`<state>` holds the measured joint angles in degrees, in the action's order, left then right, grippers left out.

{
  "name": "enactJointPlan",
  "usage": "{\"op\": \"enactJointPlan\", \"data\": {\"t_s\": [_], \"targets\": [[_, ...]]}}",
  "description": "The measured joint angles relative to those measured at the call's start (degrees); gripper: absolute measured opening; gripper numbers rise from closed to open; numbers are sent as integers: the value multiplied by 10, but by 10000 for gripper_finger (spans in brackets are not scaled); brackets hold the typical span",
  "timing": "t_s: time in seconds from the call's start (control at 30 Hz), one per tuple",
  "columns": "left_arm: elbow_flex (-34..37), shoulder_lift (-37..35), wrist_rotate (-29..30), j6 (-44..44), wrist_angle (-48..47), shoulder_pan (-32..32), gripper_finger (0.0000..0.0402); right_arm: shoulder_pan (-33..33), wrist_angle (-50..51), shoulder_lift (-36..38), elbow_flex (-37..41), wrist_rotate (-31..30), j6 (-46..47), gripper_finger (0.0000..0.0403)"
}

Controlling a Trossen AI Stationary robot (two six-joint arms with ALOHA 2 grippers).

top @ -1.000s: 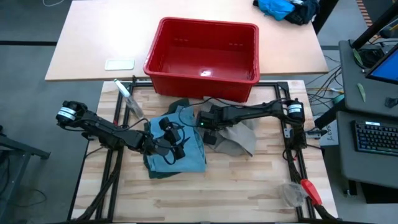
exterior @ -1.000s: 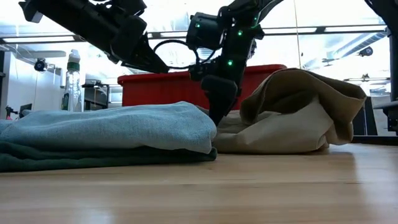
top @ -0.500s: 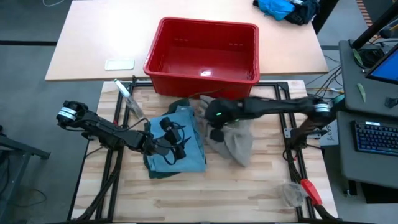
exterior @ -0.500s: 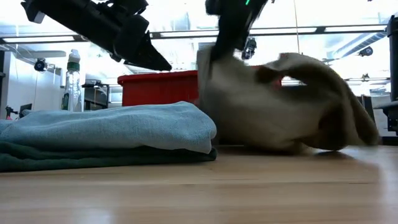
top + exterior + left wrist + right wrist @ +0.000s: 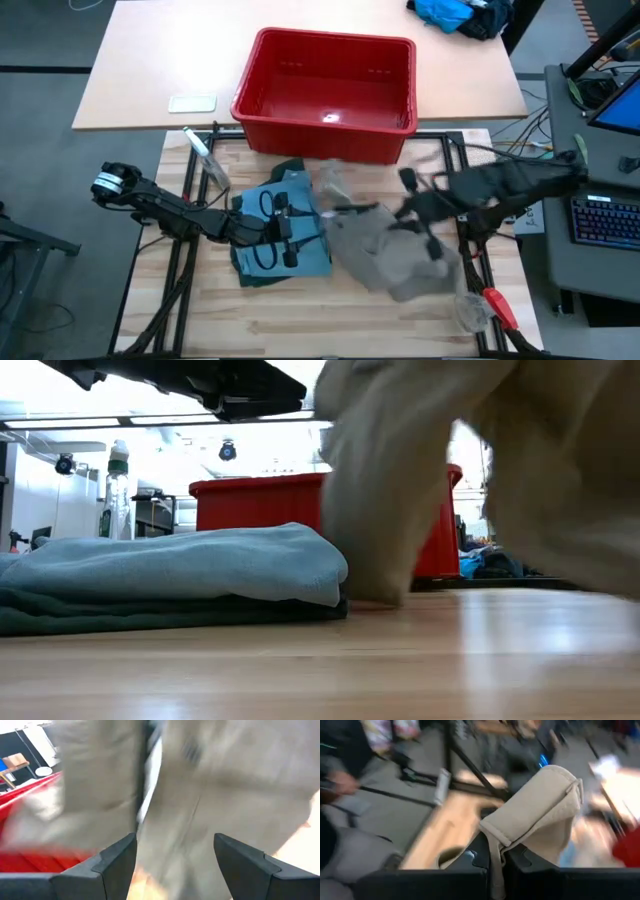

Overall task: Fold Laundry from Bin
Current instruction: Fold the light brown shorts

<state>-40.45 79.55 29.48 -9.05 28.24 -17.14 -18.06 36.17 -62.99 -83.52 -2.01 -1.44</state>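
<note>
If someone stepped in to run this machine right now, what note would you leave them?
Right pincer: shut on the khaki piece, holding it up over the table's right half; part of it hangs down to the wood.
Left pincer: open, empty, above the folded stack.
Bin: at the table's far edge, nothing visible inside.
Done: a light blue garment lies folded on a dark green one.
Left: spread the khaki piece flat, fold it, probably add it to the stack.
</note>
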Motion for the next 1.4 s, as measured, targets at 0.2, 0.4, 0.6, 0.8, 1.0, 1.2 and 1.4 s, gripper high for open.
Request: {"op": "enactJointPlan", "data": {"t_s": [0.2, 0.4, 0.6, 0.8, 1.0, 1.2, 1.4], "targets": [[1, 0, 0, -5, 2, 1, 247, -103, -11, 28, 11, -69, -43, 9], [5, 6, -7, 23, 5, 1, 247, -121, -6, 16, 51, -70, -43, 9], [5, 74, -72, 42, 70, 9, 247, -121, -25, 6, 79, -70, -74, 9], [5, 192, -81, 70, 222, 27, 247, -121, -30, 7, 81, -69, -89, 9], [-8, 281, -136, 68, 323, 46, 247, -121, -34, 6, 82, -66, -82, 9], [-56, 339, -219, 68, 344, 80, 247, -121, -37, 0, 87, -66, -71, 9], [-108, 388, -328, 66, 344, 102, 247, -121, -39, -16, 88, -66, -60, 9]]}}
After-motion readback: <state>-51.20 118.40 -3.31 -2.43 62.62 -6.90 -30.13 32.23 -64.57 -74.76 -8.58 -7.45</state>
